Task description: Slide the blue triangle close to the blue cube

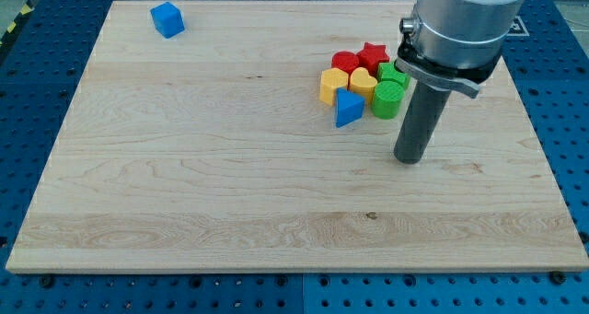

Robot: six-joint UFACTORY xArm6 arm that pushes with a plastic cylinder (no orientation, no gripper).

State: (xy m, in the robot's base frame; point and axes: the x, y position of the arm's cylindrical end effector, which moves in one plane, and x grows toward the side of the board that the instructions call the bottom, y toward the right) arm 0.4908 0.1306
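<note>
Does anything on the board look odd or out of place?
Nothing is damaged or spilled. The blue cube sits alone at the view's top left, far from the cluster holding the blue triangle. My tip is to the view's right of the triangle, below the green blocks.

A pale wooden board (230, 194) rests on a blue perforated table (561, 93).

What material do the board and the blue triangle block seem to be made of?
Pale wooden board: likely light wood, smooth matte finish; straight grain lines and small dark knots show. Blue triangle block: plain even colour with no visible grain, so painted wood or plastic; the picture cannot settle which.
</note>
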